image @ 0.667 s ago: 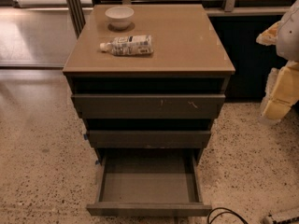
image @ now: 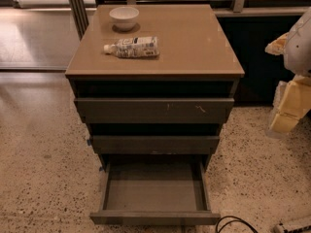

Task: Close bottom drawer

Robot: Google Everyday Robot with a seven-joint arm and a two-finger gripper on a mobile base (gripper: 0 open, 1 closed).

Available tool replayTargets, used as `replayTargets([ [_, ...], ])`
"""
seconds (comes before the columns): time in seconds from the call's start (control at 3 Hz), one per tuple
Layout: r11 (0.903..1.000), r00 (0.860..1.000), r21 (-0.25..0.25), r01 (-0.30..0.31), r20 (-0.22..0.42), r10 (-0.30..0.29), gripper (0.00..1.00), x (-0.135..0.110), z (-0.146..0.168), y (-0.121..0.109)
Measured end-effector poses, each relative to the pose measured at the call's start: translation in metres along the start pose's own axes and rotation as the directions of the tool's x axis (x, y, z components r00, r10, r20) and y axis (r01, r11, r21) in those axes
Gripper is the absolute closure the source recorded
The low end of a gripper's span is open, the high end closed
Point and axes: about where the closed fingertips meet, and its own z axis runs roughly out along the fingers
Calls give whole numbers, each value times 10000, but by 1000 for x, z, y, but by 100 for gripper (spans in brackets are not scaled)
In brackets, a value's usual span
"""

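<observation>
Grey-brown bottom drawer [image: 154,194] stands pulled out toward the near floor, below two pushed-in fronts.
At the right edge, the gripper [image: 290,106] hangs well apart from the cabinet [image: 194,42]; it is wide open. Bowl [image: 124,17] and bottle [image: 132,47] sit on top.

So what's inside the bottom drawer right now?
The bottom drawer stands pulled out; its visible floor is bare, nothing inside. Its rear strip lies under the middle drawer front, in shadow, unseen. The gripper hangs at the right edge, apart from the cabinet.
</observation>
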Motion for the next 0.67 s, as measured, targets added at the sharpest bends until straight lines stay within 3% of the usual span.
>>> replayTargets([
  [0.67, 9990, 9998, -447, -36, 209, 45, 0, 15, 88, 28],
])
